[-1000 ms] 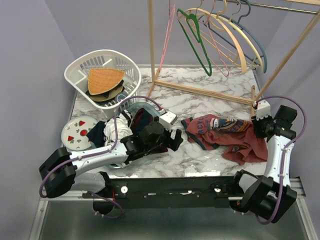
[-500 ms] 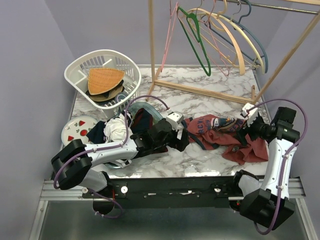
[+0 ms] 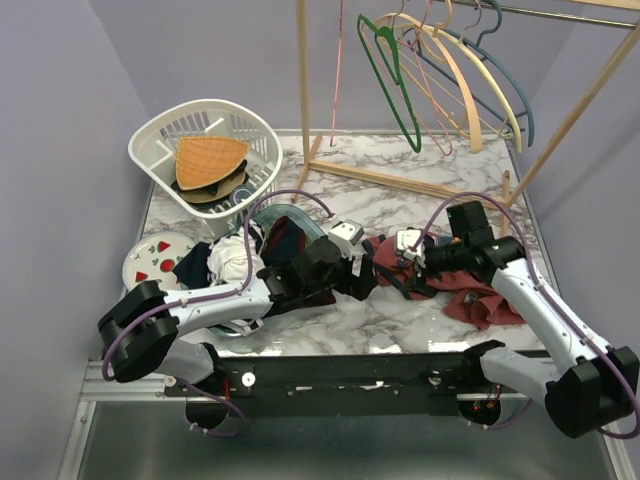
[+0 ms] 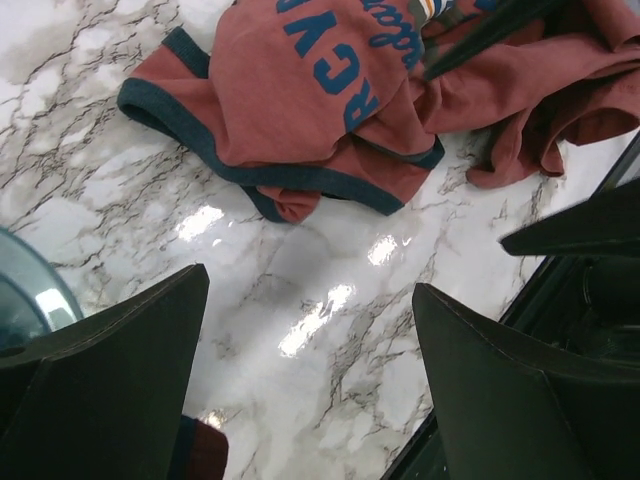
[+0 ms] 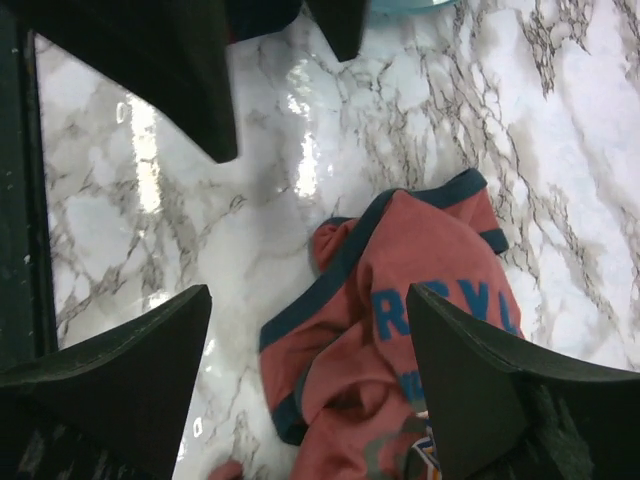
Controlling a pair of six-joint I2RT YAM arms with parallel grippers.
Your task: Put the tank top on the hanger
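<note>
1. Right gripper (image 5: 305, 390): spread wide, holding nothing, poised over the left, navy-trimmed edge of the tank top (image 5: 400, 330).
2. Left gripper (image 4: 310, 380): likewise wide apart and empty, low over bare table (image 4: 300, 290) just left of that same edge.
3. Tank top: crumpled in a heap on the table at centre-right, lettering partly in view, apparently touched by neither gripper.
4. Hanger (image 3: 529, 120): hooked on the wooden rack (image 3: 302, 100) at far right, among other hangers (image 3: 395, 90), well apart from the tank top.
5. Done, judging from this: only an approach from both sides; no grasp made, nothing lifted.
6. Left to do, by the same judgement: nearly everything. Pinch the tank top, likely near a strap or the neck, open it out, bring it to the hanger, and thread the hanger's arms through.
</note>
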